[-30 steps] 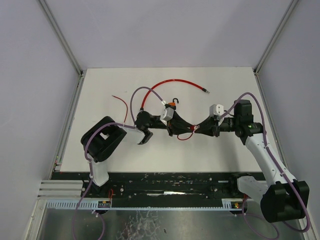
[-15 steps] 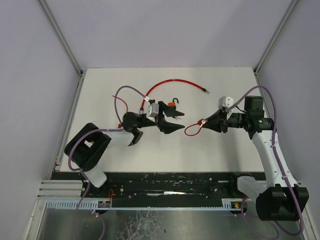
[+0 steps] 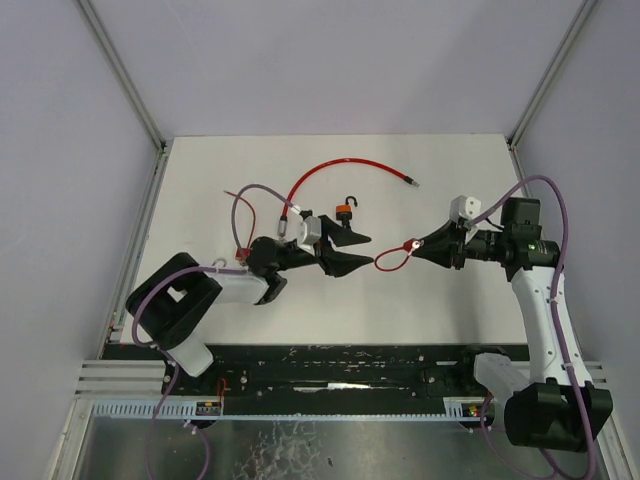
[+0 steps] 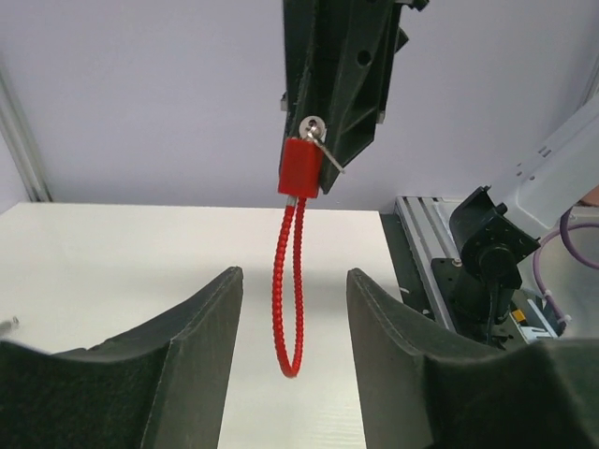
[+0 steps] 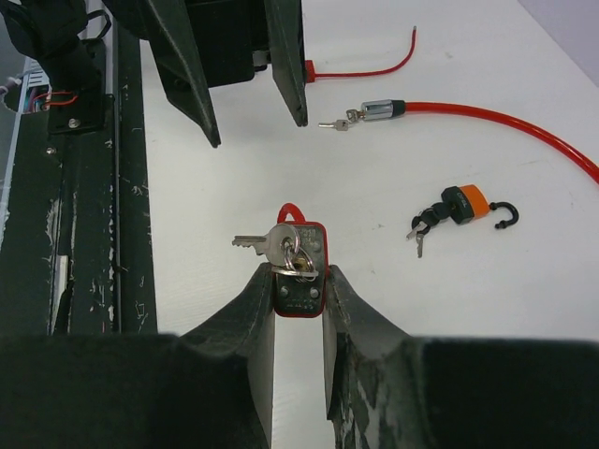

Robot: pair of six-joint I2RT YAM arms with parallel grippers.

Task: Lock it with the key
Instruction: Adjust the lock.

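Two grippers face each other over the table (image 3: 450, 310), and the step in hand looks like the key turn itself. The right gripper (image 3: 415, 250) has its jaws clamped on the body of the red lock (image 5: 315, 241), holding it up off the table with the key (image 5: 267, 243) already seated in the cylinder, blade out to the side. The cord loop (image 4: 290, 371) sticks out from the lock toward the left gripper, and both ends look to run into the body, so the shackle seems closed. The left gripper (image 3: 365, 248) sits just beside the lock, pointed at it, jaws about half apart, empty and touching nothing. In the left wrist view the lock hangs centred in the gap between its fingers (image 4: 211, 327) but further out, not yet between them. Next move, as I read it: left gripper goes forward to the lock, lines its pads on the flat key head, closes and rotates the wrist while the right gripper keeps the body from twisting. The key head is small and has a ring with a second key on it, so a slip or a pinch on the ring instead is the risk. Cannot tell whether the lock is locked or not. Away from the lock on the table: an orange padlock (image 3: 345, 210) and, further out, a red cable (image 3: 340, 162); neither touched.
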